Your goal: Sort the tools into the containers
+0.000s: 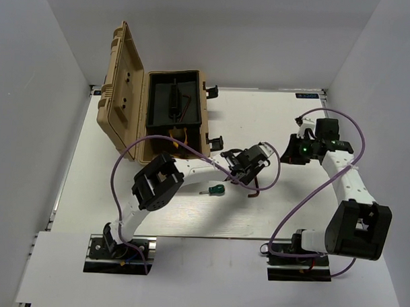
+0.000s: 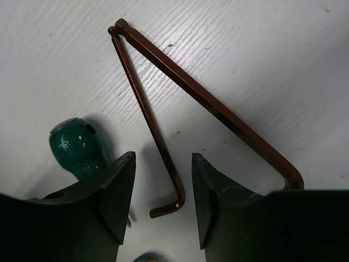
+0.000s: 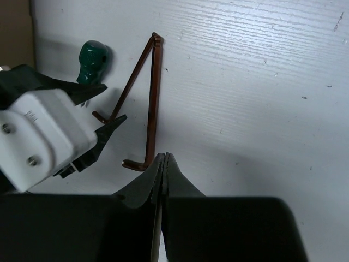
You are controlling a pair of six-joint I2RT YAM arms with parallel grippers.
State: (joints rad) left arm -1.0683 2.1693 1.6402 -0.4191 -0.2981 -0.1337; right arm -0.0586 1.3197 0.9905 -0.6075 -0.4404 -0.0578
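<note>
The thinner hex key lies flat on the white table between the open jaws of the left gripper. Its long end touches that of the thicker hex key, forming a V. A green screwdriver sits just beside one finger. The right gripper hangs closed on nothing visible. Risk: the slim, smooth, L-bent metal rod may pivot from the pads, or a finger may snag the thicker key. The screwdriver handle is bulbous and dimpled. The tan case stands open, well apart.
</note>
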